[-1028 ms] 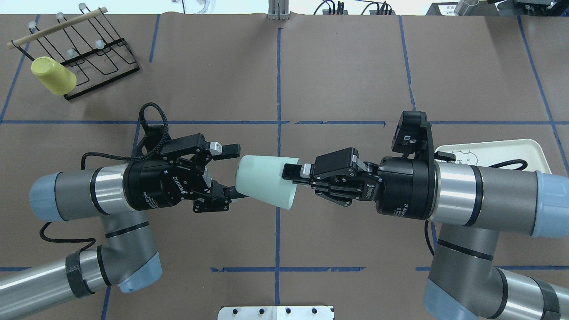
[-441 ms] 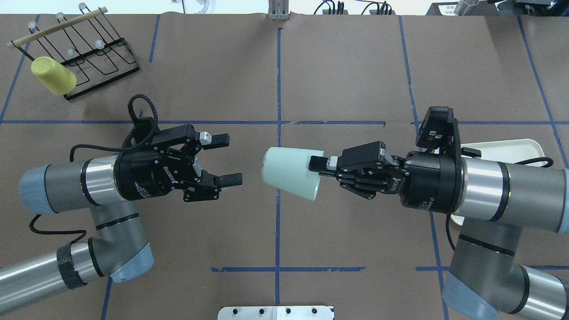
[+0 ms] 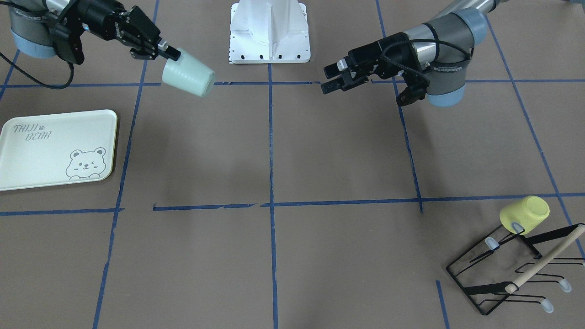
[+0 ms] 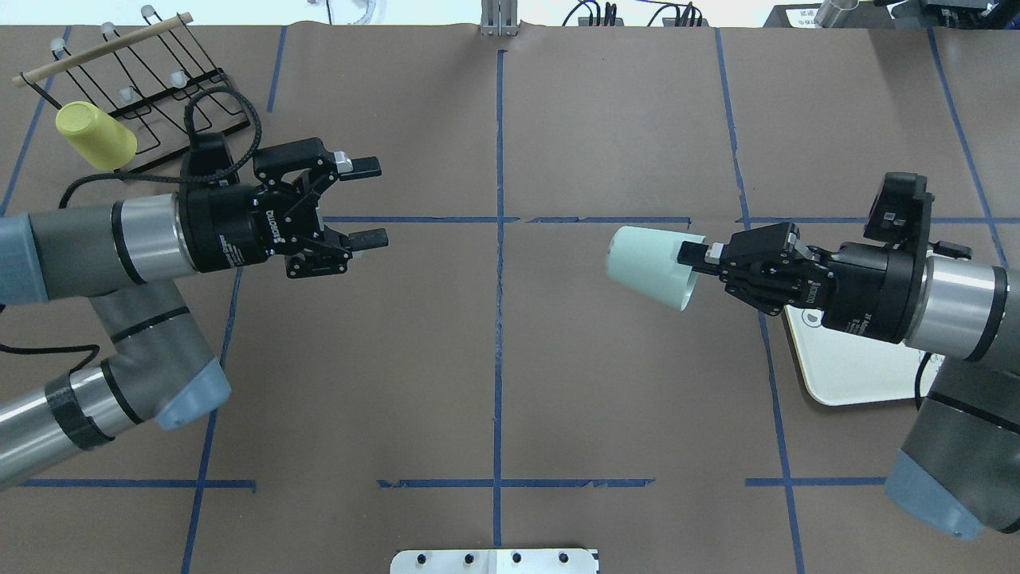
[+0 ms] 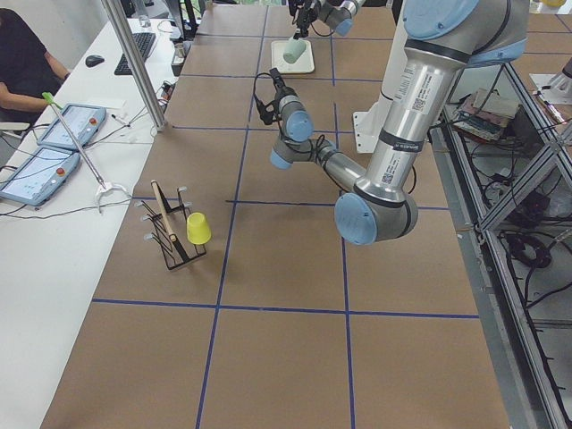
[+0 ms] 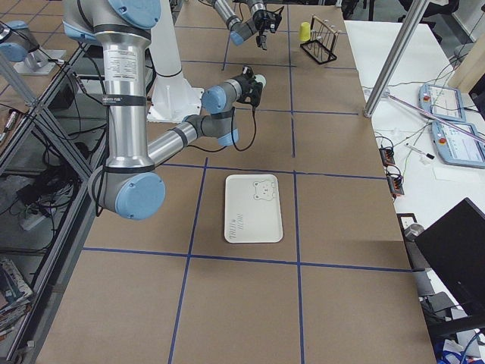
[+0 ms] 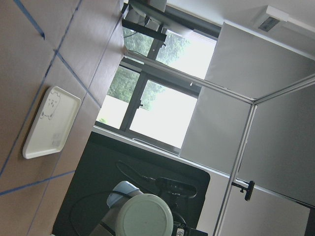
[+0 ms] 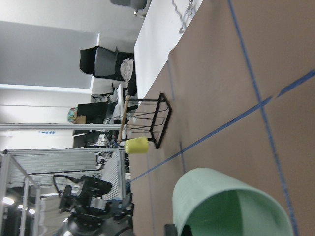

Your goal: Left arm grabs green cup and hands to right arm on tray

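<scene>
The pale mint-green cup (image 4: 647, 266) hangs sideways in the air, base toward the table's middle. My right gripper (image 4: 692, 259) is shut on its rim, one finger outside and one inside. The cup also shows in the front view (image 3: 188, 78) and in the right wrist view (image 8: 226, 206). The cream tray (image 4: 845, 375) with the bear lies partly under my right arm; the cup is just beside its edge, not over it. In the front view the tray (image 3: 45, 151) is bare. My left gripper (image 4: 370, 202) is open and empty, well away from the cup.
A yellow-green cup (image 4: 96, 135) hangs on a black wire rack (image 4: 171, 92) at the far left corner. A white mounting plate (image 4: 494, 560) sits at the near edge. Blue tape lines cross the brown table.
My left gripper has drawn back from the cup, to the left and farther away. My right gripper has carried the cup to the right, toward the tray.
</scene>
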Controlling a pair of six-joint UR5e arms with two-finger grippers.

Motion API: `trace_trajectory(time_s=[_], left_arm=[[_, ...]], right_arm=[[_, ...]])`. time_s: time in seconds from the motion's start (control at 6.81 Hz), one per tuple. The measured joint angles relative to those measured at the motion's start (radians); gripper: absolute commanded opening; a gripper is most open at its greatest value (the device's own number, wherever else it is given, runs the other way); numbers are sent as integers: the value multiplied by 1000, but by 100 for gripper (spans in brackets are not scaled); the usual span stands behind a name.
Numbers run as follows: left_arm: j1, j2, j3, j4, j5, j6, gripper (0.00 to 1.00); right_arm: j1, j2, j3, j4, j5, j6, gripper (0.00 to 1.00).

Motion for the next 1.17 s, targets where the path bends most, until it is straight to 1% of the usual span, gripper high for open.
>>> trace_trajectory(time_s=[0.15,0.29,0.44,0.59,0.73,0.88,1.03,1.17], left_arm=[[-63,2,-4,140,-89,100,100],[-107,3,-11,278,-139,217,100],[-145,4,-29,425,-176,330,100],[-176,3,-72,610,-208,450,100],[-190,3,-126,784,-220,552,100],[-194,2,-176,922,-222,614,100],[-195,2,-213,1032,-222,661,100],[-196,2,-235,1119,-219,730,100]], right_arm=[[30,-57,-10,-65,4,-74,0],[59,-109,-13,-154,15,-152,0],[111,-145,-10,-260,62,-227,0],[210,-159,-5,-407,174,-348,0],[307,-163,0,-566,290,-501,0],[359,-166,7,-722,363,-658,0],[362,-165,25,-904,395,-802,0],[352,-159,45,-1088,405,-961,0]])
